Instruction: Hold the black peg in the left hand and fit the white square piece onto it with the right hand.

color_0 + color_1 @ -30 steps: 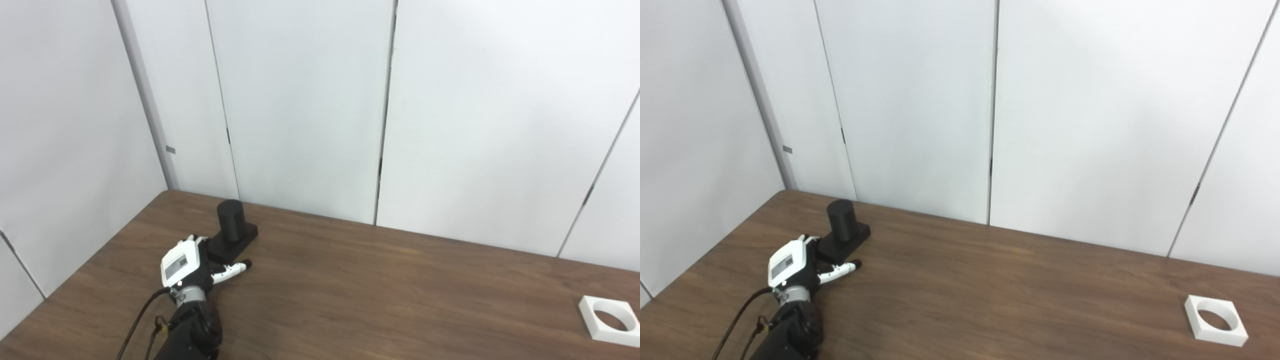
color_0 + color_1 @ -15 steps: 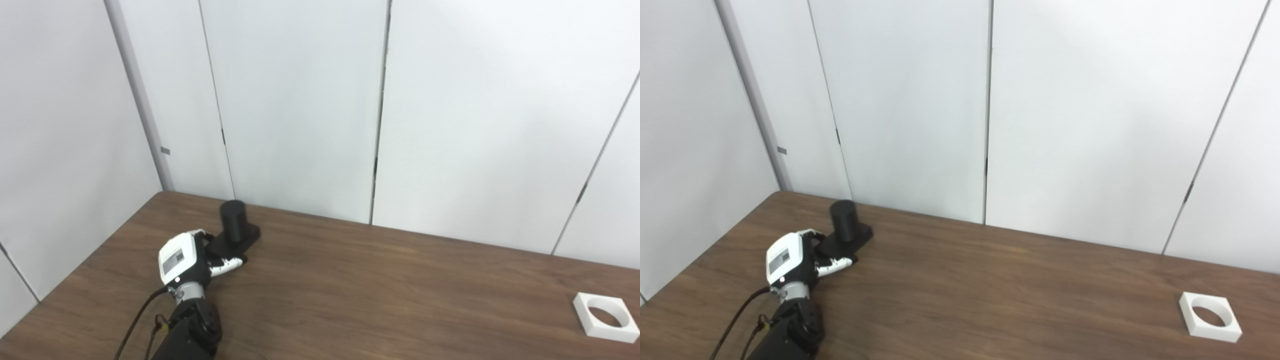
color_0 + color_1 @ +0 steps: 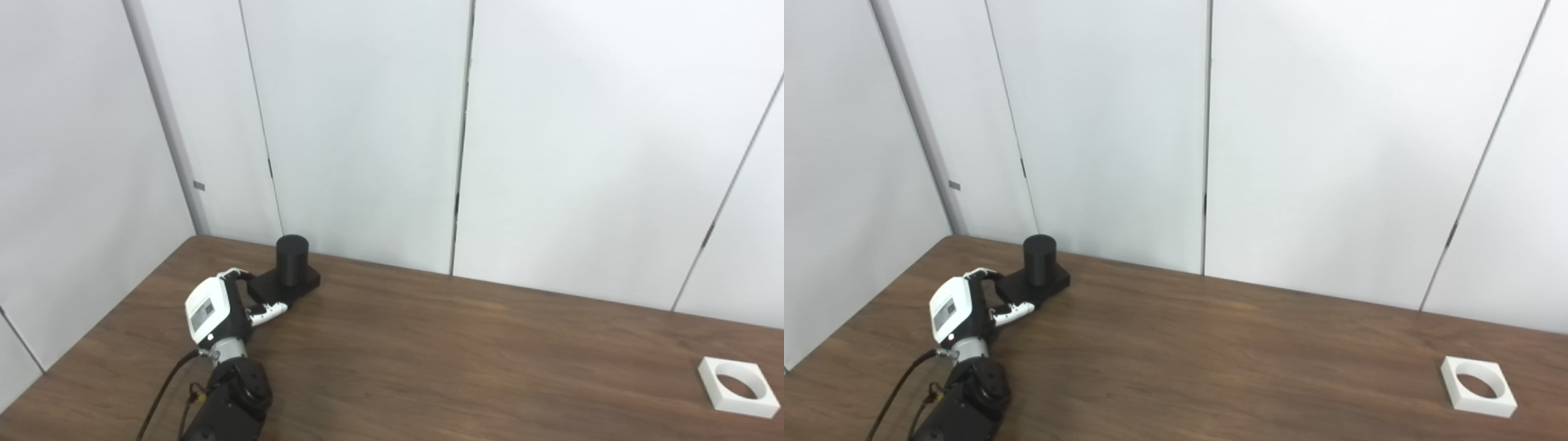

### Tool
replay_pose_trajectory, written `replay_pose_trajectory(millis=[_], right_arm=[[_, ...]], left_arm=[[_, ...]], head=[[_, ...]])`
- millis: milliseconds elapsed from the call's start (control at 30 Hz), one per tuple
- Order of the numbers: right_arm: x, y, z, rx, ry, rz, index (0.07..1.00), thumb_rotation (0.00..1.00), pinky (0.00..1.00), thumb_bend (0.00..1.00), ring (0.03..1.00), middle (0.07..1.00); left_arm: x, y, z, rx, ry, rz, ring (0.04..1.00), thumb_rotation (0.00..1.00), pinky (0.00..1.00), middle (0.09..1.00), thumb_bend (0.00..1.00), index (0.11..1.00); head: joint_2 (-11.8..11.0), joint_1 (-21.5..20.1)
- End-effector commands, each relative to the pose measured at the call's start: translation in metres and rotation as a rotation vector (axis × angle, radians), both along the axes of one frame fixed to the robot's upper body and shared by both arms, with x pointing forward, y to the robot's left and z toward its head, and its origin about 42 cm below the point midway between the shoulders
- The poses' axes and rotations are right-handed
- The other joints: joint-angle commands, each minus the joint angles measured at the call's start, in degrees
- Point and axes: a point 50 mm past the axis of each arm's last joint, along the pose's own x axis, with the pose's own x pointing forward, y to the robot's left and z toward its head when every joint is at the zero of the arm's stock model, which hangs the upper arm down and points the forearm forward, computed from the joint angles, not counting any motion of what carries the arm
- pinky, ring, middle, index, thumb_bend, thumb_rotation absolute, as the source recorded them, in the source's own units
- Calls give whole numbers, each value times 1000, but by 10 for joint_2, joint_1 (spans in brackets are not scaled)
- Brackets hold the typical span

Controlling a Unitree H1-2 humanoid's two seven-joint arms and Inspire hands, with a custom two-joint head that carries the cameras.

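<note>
Left eye view: left robot hand (image 3: 222, 304) fingers curled around black peg (image 3: 290, 275) base, gripping.

On your table (image 3: 465, 355), the peg (image 3: 292, 260) stands upright on its base (image 3: 288, 288) at the far left, near the back edge and just before the wall panels (image 3: 367, 122) behind the table. Your left hand (image 3: 211, 309) sits just in front of and to the left of that base, its fingers (image 3: 267, 310) reaching along the base's near side; you cannot tell from here whether they touch it. The arm comes up from the bottom left edge. The square piece (image 3: 1478, 386) lies flat at the far right, near the front, well apart from the peg.
</note>
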Motion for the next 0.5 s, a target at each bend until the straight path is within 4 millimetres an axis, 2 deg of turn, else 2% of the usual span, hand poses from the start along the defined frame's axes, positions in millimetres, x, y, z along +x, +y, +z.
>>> replay_pose_trajectory(millis=[0,100,267,467], right_arm=[[0,4,1,2,-7,25,1000,1000,1000,725,1000,1000],[1,5,2,-8,-8,23,1000,1000,1000,718,1000,1000],[3,8,5,-24,-12,32,1000,1000,1000,712,1000,1000],[2,13,7,-16,2,24,1000,1000,1000,703,1000,1000]], left_arm=[[3,-2,4,22,-31,-8,817,36,716,763,516,480],[-2,-7,7,27,-30,-46,815,40,712,760,515,482],[-24,-28,18,47,-17,-198,788,47,721,736,512,484],[-55,-59,30,-2,-12,-387,770,50,651,768,508,486]], head=[[0,0],[6,-5],[13,-18],[25,-33]])
